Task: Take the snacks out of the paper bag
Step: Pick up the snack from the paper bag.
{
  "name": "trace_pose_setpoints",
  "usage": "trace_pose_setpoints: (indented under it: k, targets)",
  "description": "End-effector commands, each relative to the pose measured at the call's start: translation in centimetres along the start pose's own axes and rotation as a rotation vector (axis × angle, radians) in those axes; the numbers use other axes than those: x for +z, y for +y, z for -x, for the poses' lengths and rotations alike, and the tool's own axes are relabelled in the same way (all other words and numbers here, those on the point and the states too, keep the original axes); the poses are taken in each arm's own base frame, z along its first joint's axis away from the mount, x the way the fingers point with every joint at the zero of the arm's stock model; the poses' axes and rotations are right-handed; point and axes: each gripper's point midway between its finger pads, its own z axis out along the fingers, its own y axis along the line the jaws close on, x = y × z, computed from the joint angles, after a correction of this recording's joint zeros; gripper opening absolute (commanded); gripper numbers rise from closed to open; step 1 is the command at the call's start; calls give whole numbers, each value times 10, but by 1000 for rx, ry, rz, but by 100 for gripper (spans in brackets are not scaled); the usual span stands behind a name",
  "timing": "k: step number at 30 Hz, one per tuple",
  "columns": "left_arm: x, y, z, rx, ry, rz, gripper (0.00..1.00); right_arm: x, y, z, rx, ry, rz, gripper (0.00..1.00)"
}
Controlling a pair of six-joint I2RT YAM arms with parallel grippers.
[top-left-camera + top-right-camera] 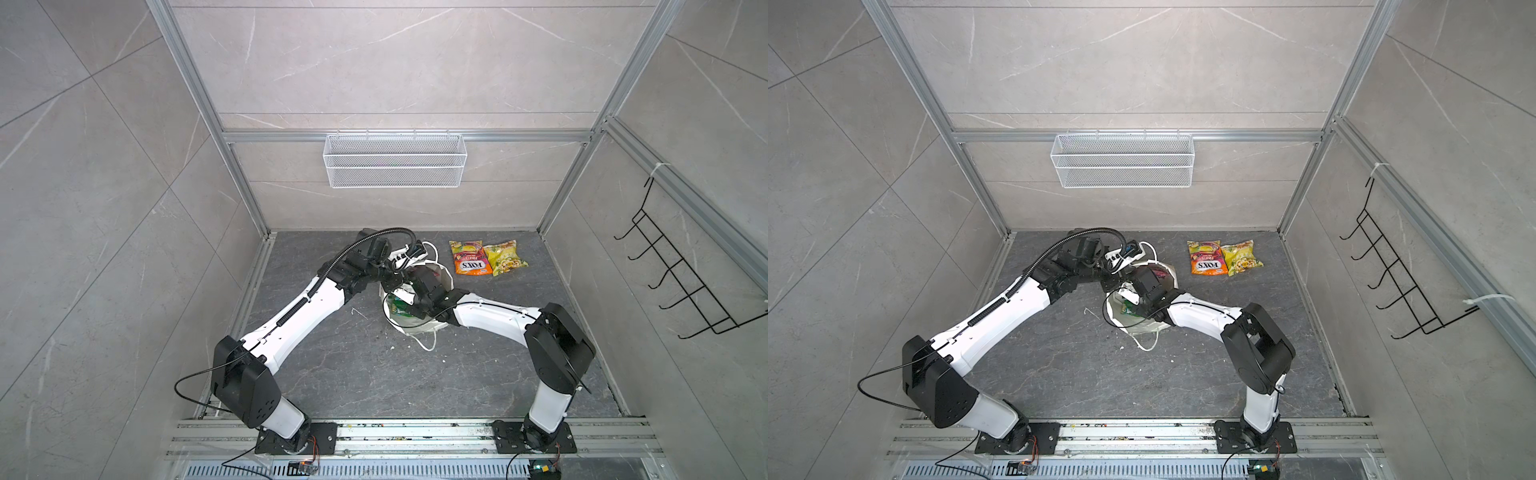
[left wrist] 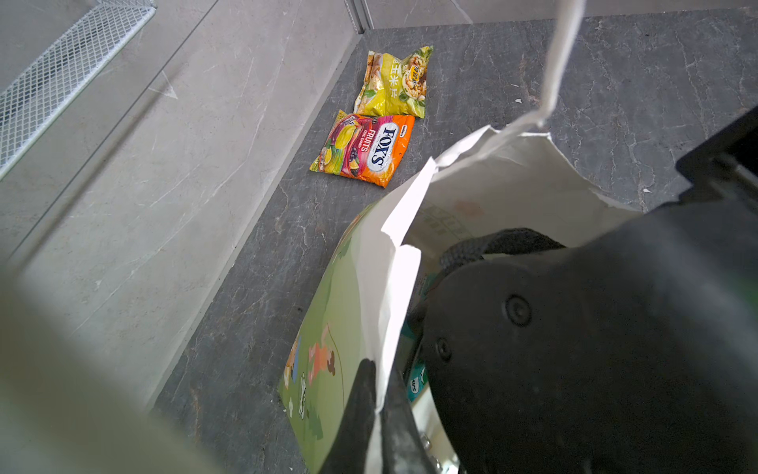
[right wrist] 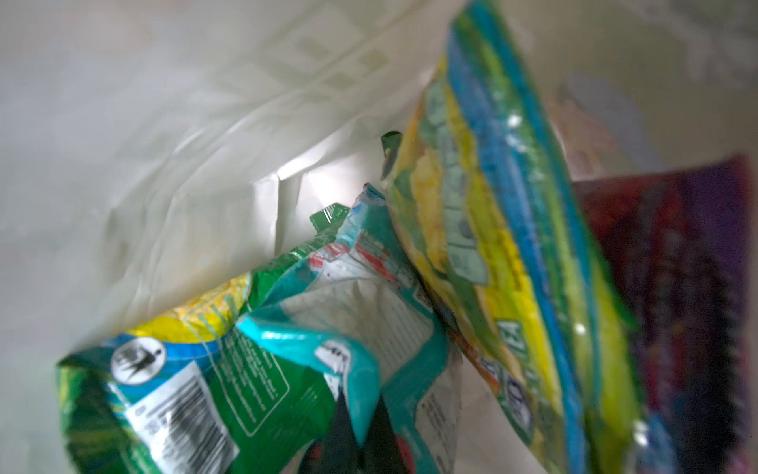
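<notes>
Fingertips first: right fingers (image 3: 383,435) clamped on the top edge of the teal packet (image 3: 361,328), down inside the paper bag (image 1: 409,331). Left fingers (image 2: 363,394) pinched on the bag's far-left rim, spreading the mouth.

For a clean lift: draw the teal packet straight up through the mouth, slowly, since a thin pinch on crinkly film probably slips under a jerk. Steer clear of the green packet (image 3: 172,390) just beside it and the yellow-and-blue packet (image 3: 492,246) leaning against it, to avoid dragging either along or snagging the torn paper edge. Hold the rim steady throughout.

Right arm: reaching in from the near right, wrist bent down into the bag at mid-tabletop (image 1: 374,374). Left arm: stretched from the near left, wrist turned in toward the rim.

Orange packet (image 1: 469,257) and yellow packet (image 1: 505,259) already out, touching, on the tabletop far right of the bag.
</notes>
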Motion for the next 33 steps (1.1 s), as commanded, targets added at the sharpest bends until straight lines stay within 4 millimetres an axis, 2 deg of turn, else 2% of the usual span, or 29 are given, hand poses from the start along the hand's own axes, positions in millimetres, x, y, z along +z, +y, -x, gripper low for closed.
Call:
trace_pose_setpoints:
  k: [1,24,33]
  targets:
    - [-13,6,27,25,-91,32,0,-18,-5,9,24,-46,-1,0]
    - [-11,8,28,22,-86,38,0,-100,-11,45,70,-250,52,0]
    - [-14,13,28,21,-77,60,0,-107,4,41,26,-261,79,0]
